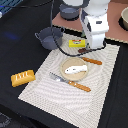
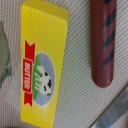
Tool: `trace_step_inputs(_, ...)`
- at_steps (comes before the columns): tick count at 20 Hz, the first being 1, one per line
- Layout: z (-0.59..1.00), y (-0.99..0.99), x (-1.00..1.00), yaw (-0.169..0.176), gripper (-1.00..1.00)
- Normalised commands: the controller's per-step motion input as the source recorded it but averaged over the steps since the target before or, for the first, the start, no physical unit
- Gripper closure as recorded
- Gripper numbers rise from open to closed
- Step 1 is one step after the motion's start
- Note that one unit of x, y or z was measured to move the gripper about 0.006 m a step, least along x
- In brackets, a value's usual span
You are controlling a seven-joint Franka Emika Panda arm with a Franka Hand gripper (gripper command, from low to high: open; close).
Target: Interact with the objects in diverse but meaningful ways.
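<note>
Hovering low over block [image 1: 76, 43] and sausage [image 1: 90, 61] on the mat [image 1: 45, 75].
Fingers part open; nothing seen held. Block [image 2: 42, 65] just beside sausage [image 2: 104, 42], apart. Fish [image 1: 75, 69] on plate [image 1: 65, 64]; loaf [image 1: 23, 77] on table [image 1: 15, 55].

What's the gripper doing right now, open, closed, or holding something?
Gripper: part open, hovering by the butter block and sausage.

Glossy plastic yellow block [image 2: 42, 62] and smooth sausage [image 2: 103, 42] lie on rough woven cloth mat [image 2: 75, 75].
</note>
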Motion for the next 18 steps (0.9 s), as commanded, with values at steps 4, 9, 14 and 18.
trace_step_inputs(4, -0.02, 0.18, -0.67, 0.000, -1.00)
trace_step_inputs(9, 0.19, 0.32, -0.53, 0.000, -1.00)
trace_step_inputs(14, 0.06, 0.40, -0.36, 0.000, -1.00)
trace_step_inputs(18, -0.08, 0.33, -0.35, 0.000, -1.00)
